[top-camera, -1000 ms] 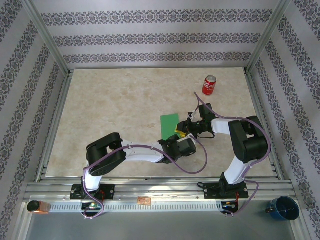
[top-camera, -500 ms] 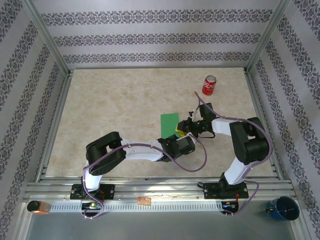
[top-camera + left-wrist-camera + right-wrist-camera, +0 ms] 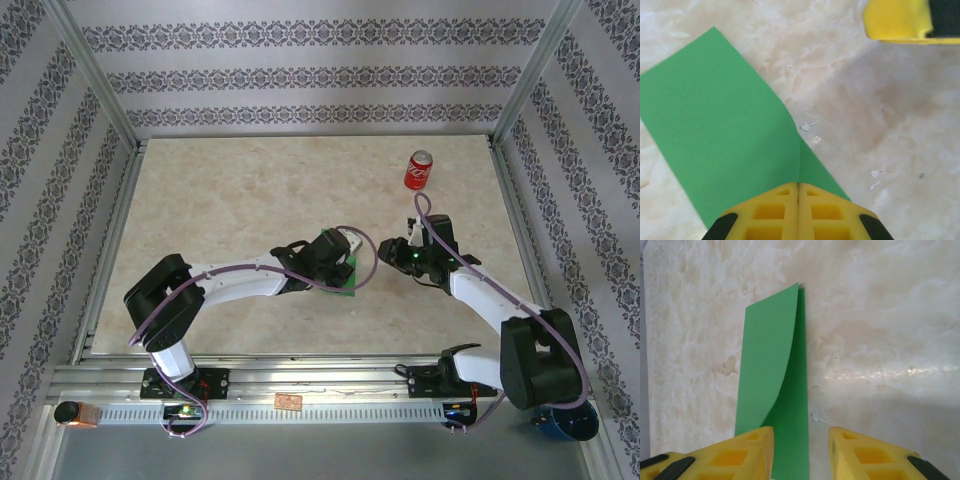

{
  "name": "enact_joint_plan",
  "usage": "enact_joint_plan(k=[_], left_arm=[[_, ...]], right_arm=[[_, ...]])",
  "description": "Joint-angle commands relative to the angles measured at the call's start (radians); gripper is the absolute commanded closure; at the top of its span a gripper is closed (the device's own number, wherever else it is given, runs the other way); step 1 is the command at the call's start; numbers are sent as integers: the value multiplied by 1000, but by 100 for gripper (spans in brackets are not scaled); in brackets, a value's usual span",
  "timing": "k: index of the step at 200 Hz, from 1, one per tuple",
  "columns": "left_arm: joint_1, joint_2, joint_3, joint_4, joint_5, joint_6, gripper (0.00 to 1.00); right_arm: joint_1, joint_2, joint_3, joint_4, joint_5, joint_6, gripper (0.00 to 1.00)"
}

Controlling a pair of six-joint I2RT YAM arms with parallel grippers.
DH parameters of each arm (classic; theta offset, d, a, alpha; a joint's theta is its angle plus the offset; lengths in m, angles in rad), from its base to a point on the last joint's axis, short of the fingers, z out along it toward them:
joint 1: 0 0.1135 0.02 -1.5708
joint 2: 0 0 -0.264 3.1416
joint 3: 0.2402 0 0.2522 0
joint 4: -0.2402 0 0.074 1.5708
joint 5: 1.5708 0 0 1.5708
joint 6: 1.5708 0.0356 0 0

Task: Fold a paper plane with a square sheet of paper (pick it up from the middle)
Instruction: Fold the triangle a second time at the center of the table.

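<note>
The square sheet of paper (image 3: pixel 715 115) is bright green and folded over on itself, its top layer curling up off the bottom one (image 3: pixel 767 355). My left gripper (image 3: pixel 799 186) is shut on the loose edge of its top layer. From above, the left gripper (image 3: pixel 345 263) covers most of the paper (image 3: pixel 345 281). My right gripper (image 3: pixel 801 440) is open, and the narrow end of the folded sheet lies on the table between its yellow fingers (image 3: pixel 752 445). In the top view the right gripper (image 3: pixel 386 252) sits just right of the left one. One right fingertip (image 3: pixel 897 20) shows in the left wrist view.
A red soda can (image 3: pixel 418 171) lies on the marble tabletop (image 3: pixel 230 210) at the far right, behind the right arm. Aluminium rails (image 3: pixel 515 215) and patterned walls border the table. A blue cup (image 3: pixel 566 418) stands outside the frame at the near right.
The left gripper has shut on the paper and risen a little. The right arm has stretched out and its gripper has backed off to the right, opening slightly.
</note>
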Motion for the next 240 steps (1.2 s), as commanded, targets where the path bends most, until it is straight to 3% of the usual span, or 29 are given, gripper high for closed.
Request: enact_joint_plan(k=[1, 34, 62, 94, 111, 240], left_arm=[[29, -15, -28, 86, 166, -106, 100], [60, -3, -45, 118, 224, -158, 100], [76, -5, -73, 145, 222, -204, 100], [90, -11, -108, 176, 217, -240, 100], [92, -7, -118, 189, 223, -251, 100], [95, 19, -120, 203, 240, -272, 100]], right_arm=[[-15, -5, -10, 16, -49, -22, 65], [8, 65, -3, 41, -216, 0, 68], [71, 110, -3, 29, -197, -11, 78], [137, 141, -11, 22, -158, -14, 100], [158, 136, -31, 25, -103, 1, 100], [255, 239, -15, 101, -121, 6, 100]])
